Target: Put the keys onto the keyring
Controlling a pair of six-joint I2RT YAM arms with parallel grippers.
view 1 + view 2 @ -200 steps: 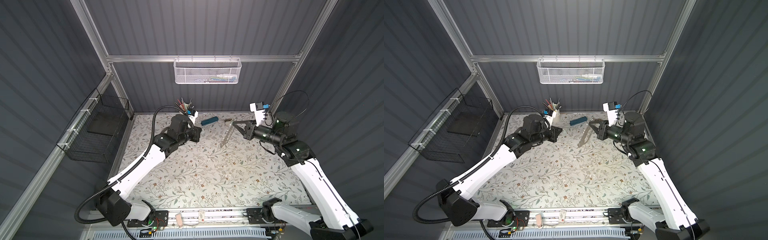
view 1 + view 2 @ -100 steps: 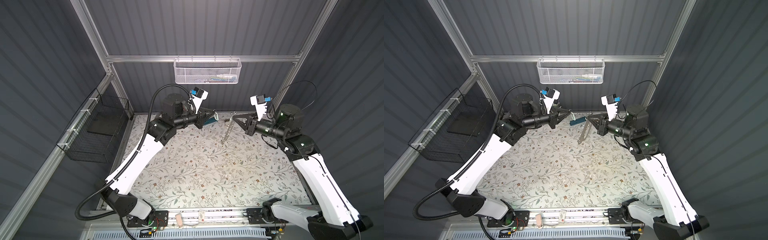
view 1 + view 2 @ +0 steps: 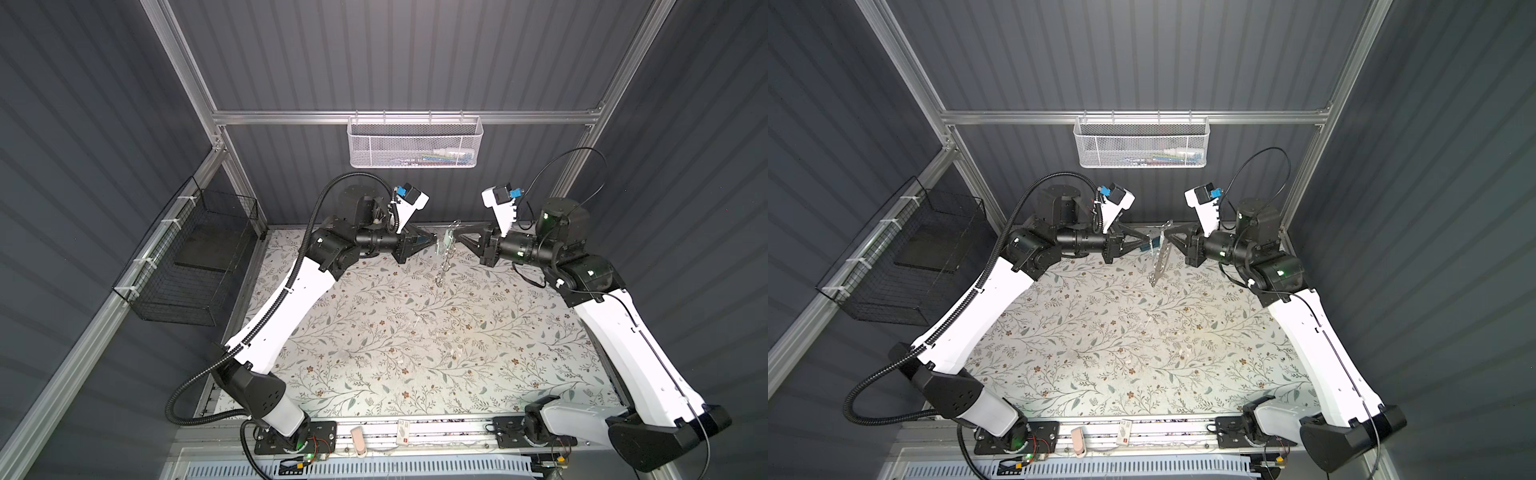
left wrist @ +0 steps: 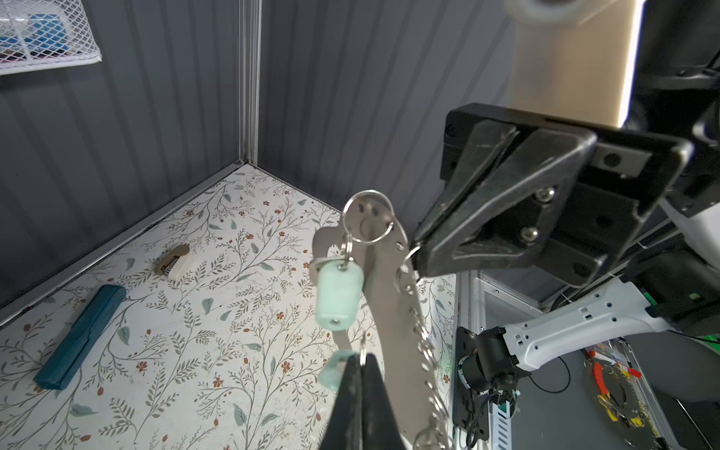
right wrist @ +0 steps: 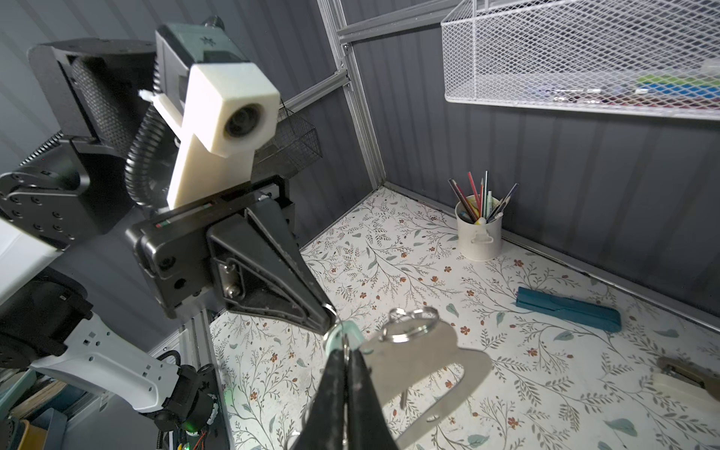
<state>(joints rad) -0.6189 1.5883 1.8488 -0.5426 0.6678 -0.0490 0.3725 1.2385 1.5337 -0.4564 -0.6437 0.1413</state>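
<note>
The keyring, a flat grey plate with small split rings along one edge, hangs above the back of the table between both arms. My right gripper is shut on one of its small rings, as the left wrist view shows. One key with a mint tag dangles from the big ring at the plate's top. My left gripper is shut on the ring of another key; its mint tag hangs a little way off the plate's ringed edge.
A dark-teal case and a beige object lie on the floral mat near the back wall. A white pen cup stands by the back wall, left of the middle. A white mesh basket hangs on the back wall, a black wire basket on the left.
My left arm rose higher from near the pen cup and swung to the middle, bringing its key up to the keyring. The right gripper lifted the keyring slightly.
</note>
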